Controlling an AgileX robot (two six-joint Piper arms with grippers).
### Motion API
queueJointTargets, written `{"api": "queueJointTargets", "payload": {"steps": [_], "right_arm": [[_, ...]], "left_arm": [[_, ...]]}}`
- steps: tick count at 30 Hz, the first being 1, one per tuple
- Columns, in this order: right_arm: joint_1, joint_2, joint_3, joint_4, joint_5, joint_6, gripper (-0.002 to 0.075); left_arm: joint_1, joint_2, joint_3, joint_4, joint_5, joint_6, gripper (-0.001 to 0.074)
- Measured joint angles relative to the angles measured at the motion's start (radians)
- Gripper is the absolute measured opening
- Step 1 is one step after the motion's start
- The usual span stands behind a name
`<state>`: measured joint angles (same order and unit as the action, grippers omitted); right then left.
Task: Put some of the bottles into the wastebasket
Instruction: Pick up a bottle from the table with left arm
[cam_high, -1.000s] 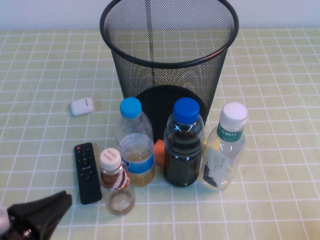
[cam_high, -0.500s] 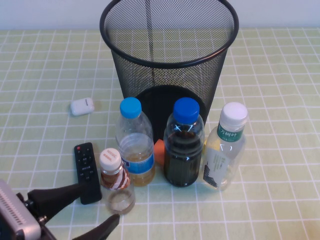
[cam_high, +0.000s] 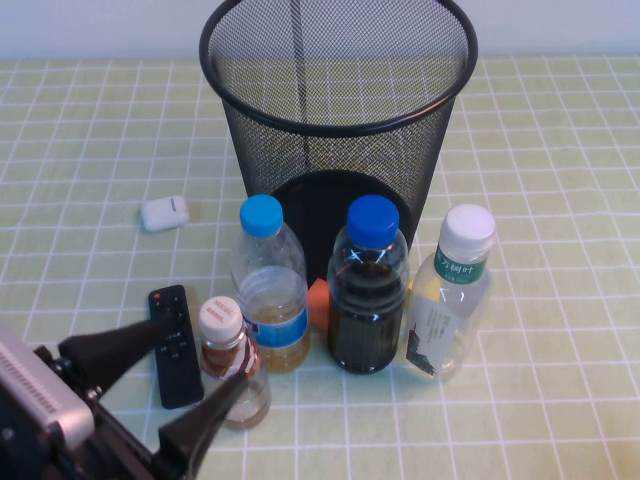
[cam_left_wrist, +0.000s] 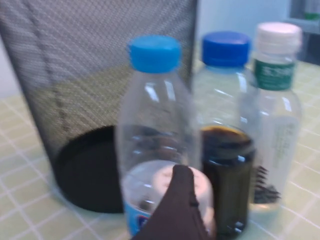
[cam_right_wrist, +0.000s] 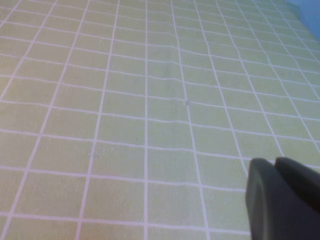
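The black mesh wastebasket (cam_high: 340, 150) stands upright at the back centre. In front of it, the short white-capped bottle with the red-brown label (cam_high: 228, 352) stands at the near left. The taller white-capped bottle with the green-and-white label (cam_high: 448, 295) stands at the right. My left gripper (cam_high: 203, 358) is open at the near left. One finger lies over the remote and the other overlaps the short bottle's near side. In the left wrist view one dark finger (cam_left_wrist: 181, 210) covers part of the short bottle's cap (cam_left_wrist: 202, 186), with the taller bottle (cam_left_wrist: 277, 115) and wastebasket (cam_left_wrist: 90, 90) behind. My right gripper (cam_right_wrist: 274, 167) is shut over bare tablecloth.
A blue-capped bottle with a blue label (cam_high: 268, 290) and a blue-capped bottle of dark liquid (cam_high: 368, 290) stand between the two white-capped bottles. A black remote (cam_high: 174, 350) lies left of the short bottle. A white case (cam_high: 164, 212) lies farther left. An orange object (cam_high: 319, 303) sits behind the bottles.
My left gripper has come forward from the near left corner toward the short bottle, and its fingers have spread apart. The bottles and wastebasket have not moved.
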<state>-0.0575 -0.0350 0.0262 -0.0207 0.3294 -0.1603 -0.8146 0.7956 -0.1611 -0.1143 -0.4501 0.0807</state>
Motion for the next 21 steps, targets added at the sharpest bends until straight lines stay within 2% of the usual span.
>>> {"api": "queueJointTargets", "payload": {"steps": [3,6,14,21], "right_arm": [[0.000,0.000,0.000,0.000,0.000,0.000,-0.0007],[0.000,0.000,0.000,0.000,0.000,0.000,-0.0007],[0.000,0.000,0.000,0.000,0.000,0.000,-0.0007],[0.000,0.000,0.000,0.000,0.000,0.000,-0.0007]], "left_arm": [[0.000,0.018,0.000,-0.111,-0.050,0.117,0.0575],[0.000,0.047,0.000,-0.148,-0.102,0.151,0.0575],[0.000,0.155,0.000,-0.176,-0.228,0.158,0.0575],[0.000,0.215,0.000,-0.180,-0.284,0.092,0.0575]]}}
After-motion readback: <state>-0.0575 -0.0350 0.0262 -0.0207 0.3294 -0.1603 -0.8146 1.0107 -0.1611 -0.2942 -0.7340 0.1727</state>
